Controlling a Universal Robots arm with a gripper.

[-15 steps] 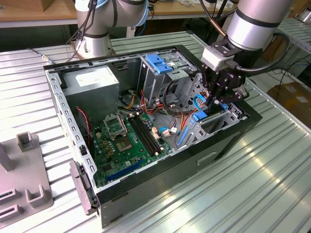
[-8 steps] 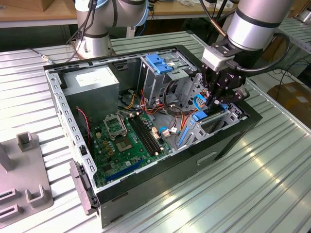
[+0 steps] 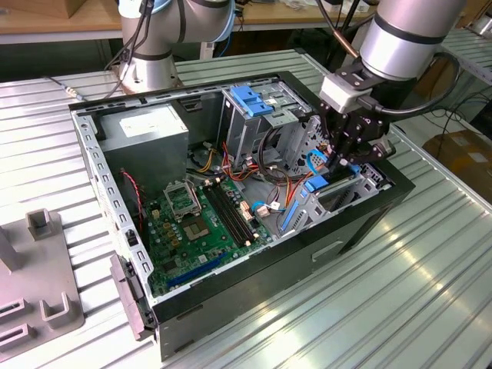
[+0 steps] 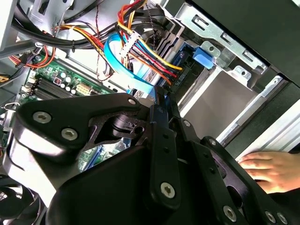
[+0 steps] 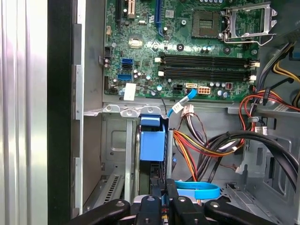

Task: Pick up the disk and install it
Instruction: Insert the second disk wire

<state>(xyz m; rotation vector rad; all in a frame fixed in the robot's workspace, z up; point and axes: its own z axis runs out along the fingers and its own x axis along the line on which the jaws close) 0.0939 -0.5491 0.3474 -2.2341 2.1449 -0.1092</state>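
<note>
Likely dense, rigid, shock-sensitive: gripper (image 3: 336, 159) pinching disk (image 5: 153, 145) edge-on by blue rails, best kept off label, over case (image 3: 369, 223) bay

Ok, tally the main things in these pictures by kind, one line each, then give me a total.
disk: 1
gripper: 1
computer case: 1
motherboard: 1
power supply: 1
hand: 1
Total: 6

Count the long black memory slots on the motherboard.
4 memory slots, side by side in two pairs: one pair nearest the CPU socket, the other toward the gripper holding the disk. None seems hidden.
</note>
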